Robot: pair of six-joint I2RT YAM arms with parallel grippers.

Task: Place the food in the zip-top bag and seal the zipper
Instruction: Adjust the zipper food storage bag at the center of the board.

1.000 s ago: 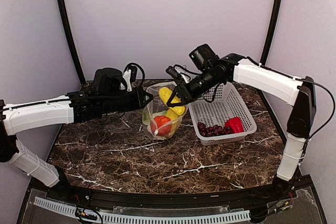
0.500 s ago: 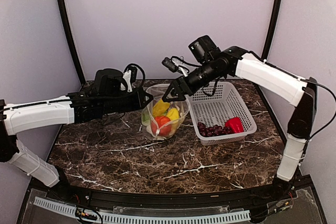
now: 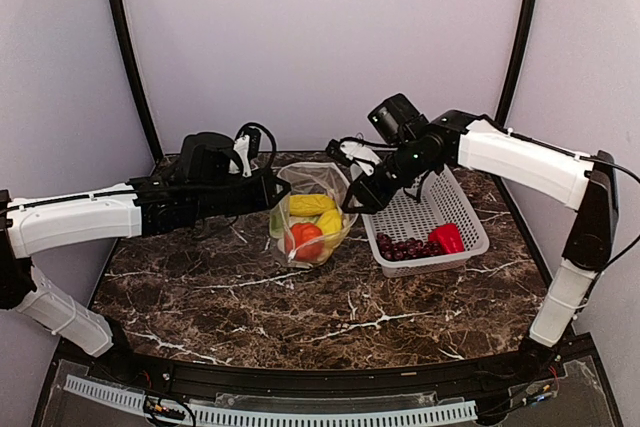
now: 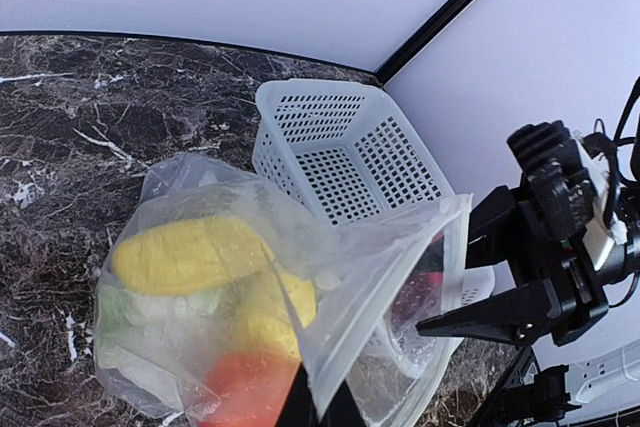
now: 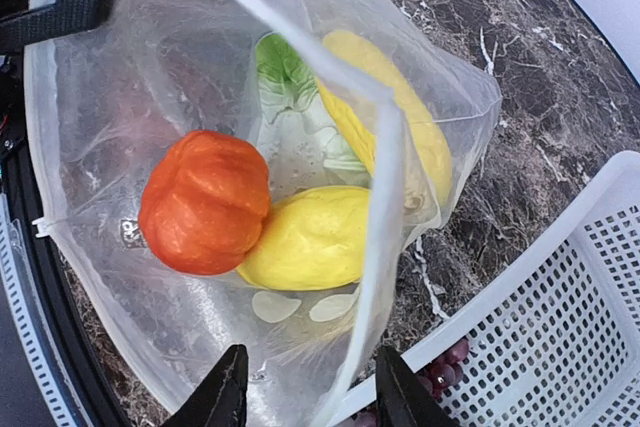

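left gripper [image 4: 318, 405] cut off, grapes [image 5: 452, 352] mostly behind zip-top bag [image 5: 120, 97]

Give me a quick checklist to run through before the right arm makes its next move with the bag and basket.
1. Left gripper clamped on the zip-top bag rim: ok.
2. Bag mouth open: ok.
3. Right gripper open and empty: ok.
4. All food bagged: not ok; grapes and red pepper lie in the basket.
5. Zipper sealed: not ok.
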